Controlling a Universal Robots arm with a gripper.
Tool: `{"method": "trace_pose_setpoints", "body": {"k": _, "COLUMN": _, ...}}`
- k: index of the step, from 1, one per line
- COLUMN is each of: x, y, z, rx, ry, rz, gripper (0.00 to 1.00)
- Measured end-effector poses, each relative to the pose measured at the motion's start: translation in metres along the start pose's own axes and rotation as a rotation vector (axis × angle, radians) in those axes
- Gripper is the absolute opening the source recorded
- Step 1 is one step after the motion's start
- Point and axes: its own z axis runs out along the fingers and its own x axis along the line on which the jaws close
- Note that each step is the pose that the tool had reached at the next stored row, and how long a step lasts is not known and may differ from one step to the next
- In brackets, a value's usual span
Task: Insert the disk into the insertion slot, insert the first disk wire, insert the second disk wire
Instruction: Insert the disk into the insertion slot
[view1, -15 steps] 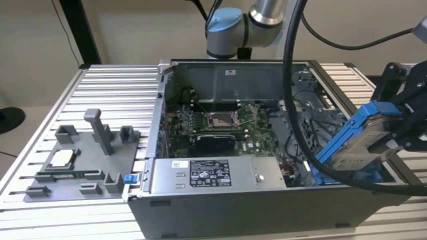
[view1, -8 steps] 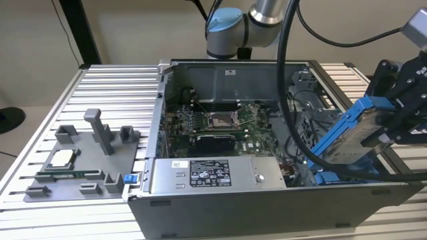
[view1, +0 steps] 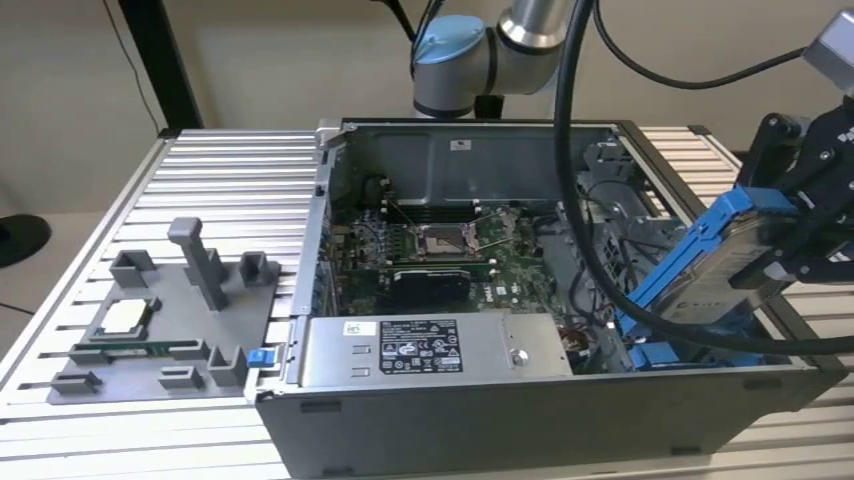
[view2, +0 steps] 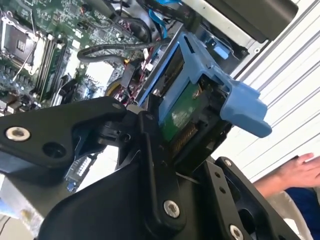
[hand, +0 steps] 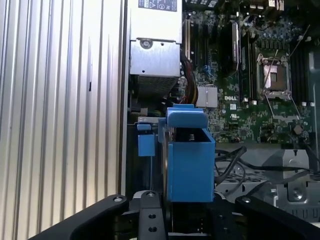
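- While the disk hangs tilted, we see the claw clamped on it.
- We spot the slot below it, at four o'clock of the case.

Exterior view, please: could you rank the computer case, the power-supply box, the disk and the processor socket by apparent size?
1. Computer case
2. Power-supply box, then disk; the disk is raised, so this pair is unsure
3. Processor socket

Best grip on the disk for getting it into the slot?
Its raised end, approached from above and the right, as the gripper grips the disk now. It is tilted with its lower end pointing down at the insertion slot, so that end should stay free.
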Motion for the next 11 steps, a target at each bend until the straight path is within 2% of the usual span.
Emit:
{"method": "trace_pose_setpoints", "body": {"k": 1, "x": 0.0, "y": 0.0004, "z": 0.0002, "rx": 0.0121, "ry": 0.0003, "rz": -0.002, "gripper": 0.0}}
{"method": "trace_pose_setpoints", "body": {"k": 2, "x": 0.0001, "y": 0.0014, "z": 0.0009, "rx": 0.0186, "ry": 0.0008, "rz": -0.003, "gripper": 0.0}}
{"method": "trace_pose_setpoints", "body": {"k": 7, "x": 0.0005, "y": 0.0097, "z": 0.0048, "rx": 0.0337, "ry": 0.0028, "rz": 0.0, "gripper": 0.0}}
{"method": "trace_pose_setpoints", "body": {"k": 8, "x": 0.0006, "y": 0.0109, "z": 0.0059, "rx": 0.0398, "ry": 0.0031, "rz": 0.0, "gripper": 0.0}}
{"method": "trace_pose_setpoints", "body": {"k": 11, "x": 0.0009, "y": 0.012, "z": 0.008, "rx": 0.0663, "ry": 0.0035, "rz": -0.002, "gripper": 0.0}}
